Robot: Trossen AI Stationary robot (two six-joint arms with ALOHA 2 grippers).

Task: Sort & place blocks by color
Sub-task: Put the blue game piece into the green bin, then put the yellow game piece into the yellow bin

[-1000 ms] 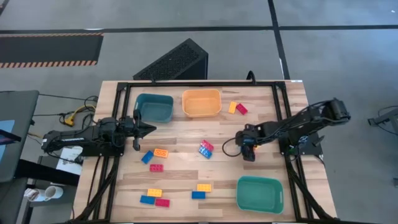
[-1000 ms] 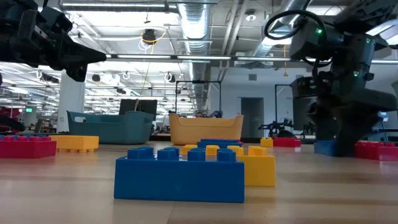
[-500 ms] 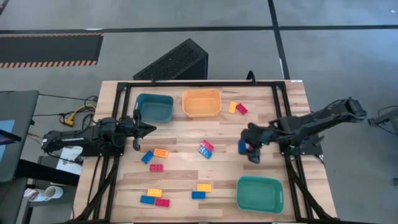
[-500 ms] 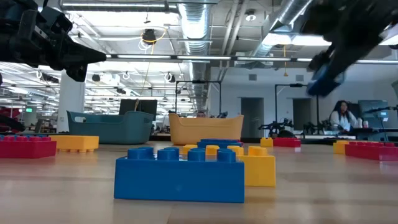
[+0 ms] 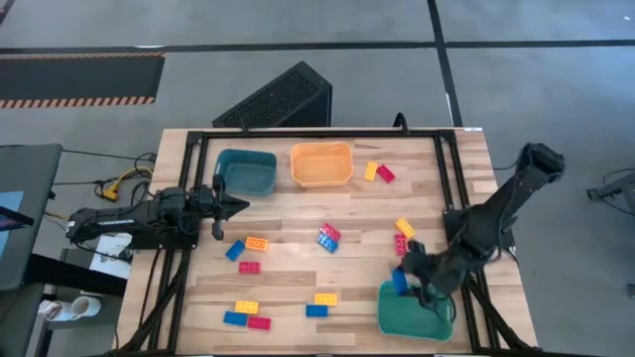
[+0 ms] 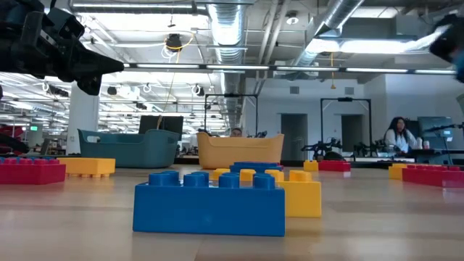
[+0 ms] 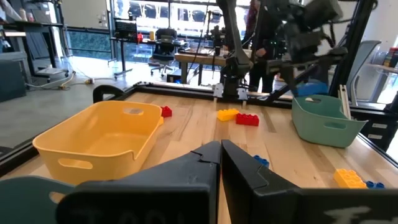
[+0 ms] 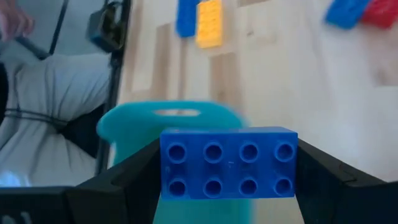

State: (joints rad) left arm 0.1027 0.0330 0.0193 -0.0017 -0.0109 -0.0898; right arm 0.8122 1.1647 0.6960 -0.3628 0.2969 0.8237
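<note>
Studded blue plastic block (image 8: 228, 163) in right tool (image 8: 228, 180) over smooth green bin (image 5: 414, 309)

Dark teal plastic bin (image 5: 246, 171) at table's 11 o'clock; orange plastic bin (image 5: 321, 164) just beside it at 12. Green plastic bin (image 5: 429, 319) at 5 o'clock. Light wooden table (image 5: 288, 288). Seated person (image 6: 399, 135) in far room.

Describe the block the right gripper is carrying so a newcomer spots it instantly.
Find the green bin at the table's near right corner. At its left rim, the right gripper holds a blue block by its ends. It is the only block off the table; the other blue ones lie on the wood.
</note>
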